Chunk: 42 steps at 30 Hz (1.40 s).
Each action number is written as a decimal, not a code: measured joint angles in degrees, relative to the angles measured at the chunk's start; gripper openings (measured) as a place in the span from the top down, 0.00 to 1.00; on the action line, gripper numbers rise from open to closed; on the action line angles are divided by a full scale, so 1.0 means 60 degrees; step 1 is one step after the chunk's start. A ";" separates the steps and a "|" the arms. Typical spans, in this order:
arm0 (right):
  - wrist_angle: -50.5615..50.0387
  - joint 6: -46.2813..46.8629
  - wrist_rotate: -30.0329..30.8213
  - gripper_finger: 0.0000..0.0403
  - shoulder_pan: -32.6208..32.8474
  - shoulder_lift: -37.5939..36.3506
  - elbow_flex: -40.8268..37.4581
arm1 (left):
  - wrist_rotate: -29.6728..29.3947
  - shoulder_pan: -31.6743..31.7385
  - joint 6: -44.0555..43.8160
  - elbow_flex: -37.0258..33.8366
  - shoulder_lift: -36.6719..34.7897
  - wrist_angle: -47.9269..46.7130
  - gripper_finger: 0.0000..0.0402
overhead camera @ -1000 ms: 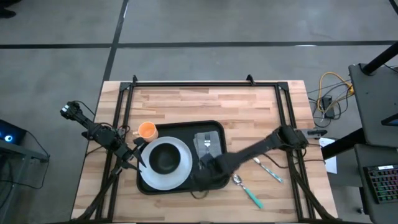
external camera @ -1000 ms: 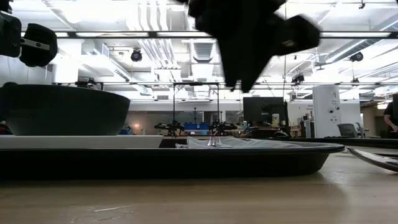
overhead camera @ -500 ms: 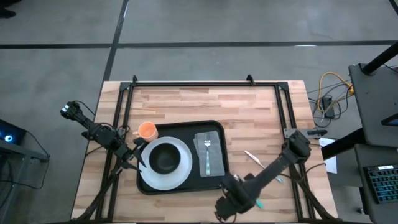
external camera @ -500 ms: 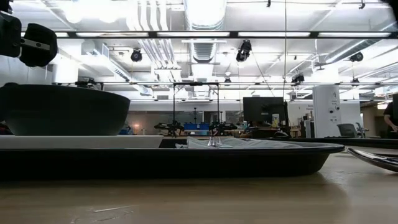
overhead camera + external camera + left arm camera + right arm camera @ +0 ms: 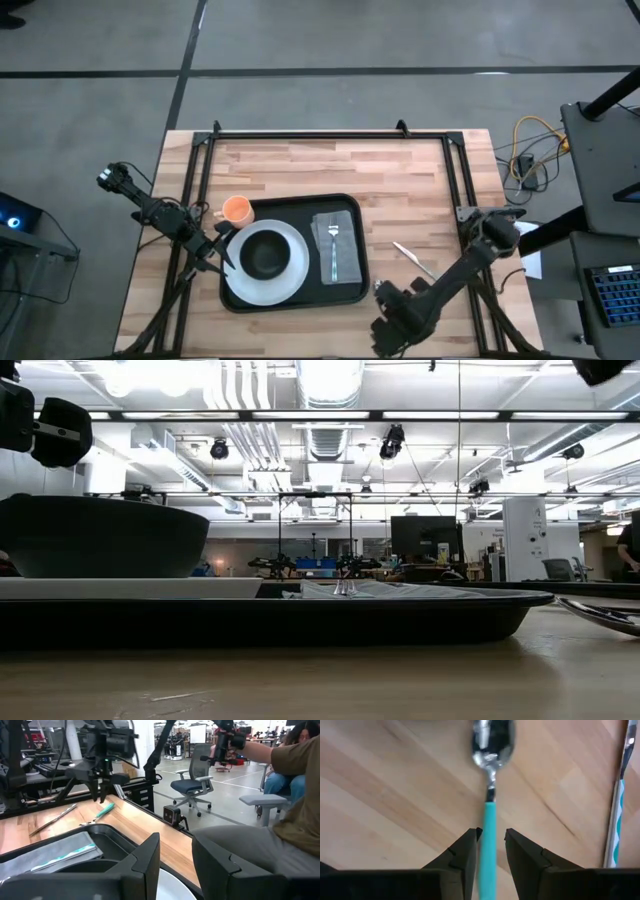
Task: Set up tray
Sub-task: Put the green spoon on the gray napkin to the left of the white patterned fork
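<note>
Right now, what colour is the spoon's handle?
Teal, on the spoon; clearest in the right wrist view.

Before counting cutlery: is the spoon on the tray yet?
No. The spoon lies on bare wood, outside the tray, between the right gripper's open fingers.

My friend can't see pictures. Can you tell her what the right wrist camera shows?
The right gripper hangs open right above a spoon with a teal handle, one dark finger on each side of the handle. The spoon lies on the wooden table, and another teal-handled utensil lies off to one side.
</note>
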 joint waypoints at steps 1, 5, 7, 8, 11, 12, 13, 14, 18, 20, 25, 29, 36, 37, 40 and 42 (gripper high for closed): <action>0.0469 0.0061 0.0054 0.78 0.0006 -0.0323 -0.0485 | 0.0000 0.0000 0.0000 -0.0003 -0.0002 -0.0001 0.76; 0.2605 0.0512 0.0377 0.78 0.0053 -0.1785 -0.2498 | -0.0002 0.0000 0.0000 -0.0003 -0.0004 -0.0002 0.76; 0.3607 0.0736 0.0427 0.78 0.0053 -0.2408 -0.3342 | 0.0001 0.0001 0.0000 -0.0002 -0.0005 0.0001 0.76; 0.3986 0.0813 0.0442 0.77 0.0050 -0.2667 -0.3695 | -0.0001 0.0004 0.0000 0.0001 -0.0004 -0.0001 0.76; 0.4626 0.0904 0.0491 0.74 0.0046 -0.3154 -0.4360 | -0.0002 0.0003 0.0000 -0.0003 -0.0004 -0.0002 0.76; 0.4690 0.0903 0.0492 0.73 0.0046 -0.3225 -0.4475 | 0.0001 0.0000 0.0000 0.0001 -0.0004 -0.0002 0.76; 0.4665 0.0927 0.0475 0.72 0.0046 -0.3262 -0.4569 | 0.0001 0.0002 0.0000 -0.0001 -0.0004 -0.0001 0.76; 0.4652 0.0930 0.0449 0.70 0.0046 -0.3271 -0.4646 | -0.0002 0.0002 0.0000 0.0000 -0.0004 -0.0001 0.76; 0.4658 0.0780 0.0375 0.63 0.0046 -0.3223 -0.4789 | -0.0002 0.0000 0.0000 -0.0002 -0.0004 -0.0002 0.76; 0.4672 0.0718 0.0243 0.59 0.0046 -0.3154 -0.4791 | 0.0000 0.0000 0.0000 -0.0003 -0.0004 -0.0002 0.76; 0.4680 0.0469 -0.0153 0.55 0.0050 -0.2729 -0.4443 | 0.0001 0.0004 0.0000 -0.0001 -0.0004 0.0000 0.76; 0.4643 -0.0124 -0.0349 0.55 0.0053 -0.2077 -0.4064 | -0.0002 0.0003 0.0000 -0.0003 -0.0004 -0.0002 0.76; 0.4279 -0.0331 -0.0594 0.60 0.0053 -0.1475 -0.3816 | -0.0002 0.0002 0.0000 -0.0001 -0.0004 -0.0002 0.76; 0.4327 -0.0327 -0.0588 0.60 0.0053 -0.1503 -0.3853 | -0.0002 0.0003 0.0000 -0.0003 -0.0004 -0.0002 0.76; 0.4362 -0.0315 -0.0590 0.62 0.0053 -0.1515 -0.3947 | -0.0002 0.0004 0.0000 -0.0003 -0.0004 -0.0002 0.76; 0.4526 -0.0260 -0.0590 0.63 0.0053 -0.1534 -0.3992 | -0.0002 0.0000 0.0000 -0.0003 -0.0004 -0.0001 0.76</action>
